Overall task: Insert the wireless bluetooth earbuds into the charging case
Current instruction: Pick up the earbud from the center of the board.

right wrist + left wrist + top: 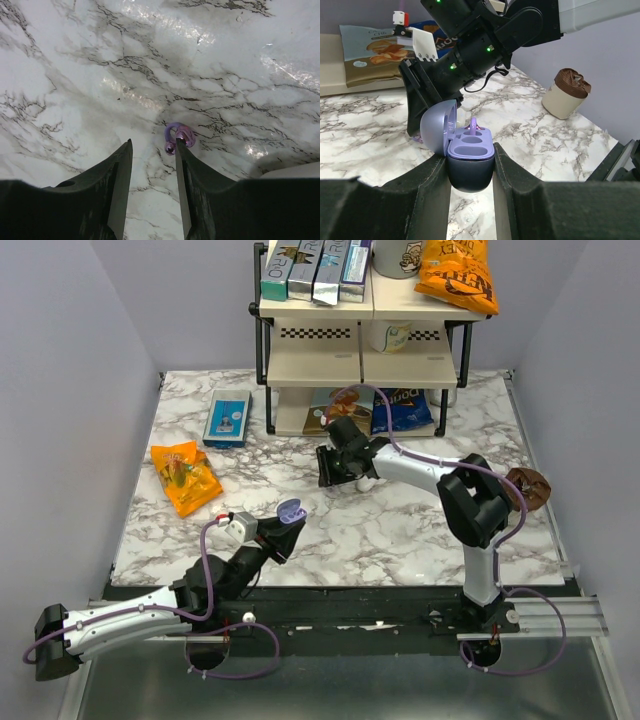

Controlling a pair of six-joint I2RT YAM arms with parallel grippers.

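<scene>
My left gripper [470, 172] is shut on the charging case [470, 170], which it holds well above the marble with its lid [436, 131] swung open to the left. One earbud [474, 127] stands in the case's far slot; the near slot [470, 149] is bare. In the top view the case [290, 511] appears over the near middle of the table. My right gripper [152, 145] is open, pointing down at the marble. A second earbud [178, 135] lies there, just past its right fingertip [179, 146] and outside the gap. From above, the right gripper [331, 476] hides that bud.
A three-tier rack [360, 335] with boxes and snack bags stands at the back. A blue box [228, 418] and an orange snack bag [185, 476] lie to the left. A brown-topped cup [530, 487] is at the right edge. Something white [367, 483] lies beside the right gripper.
</scene>
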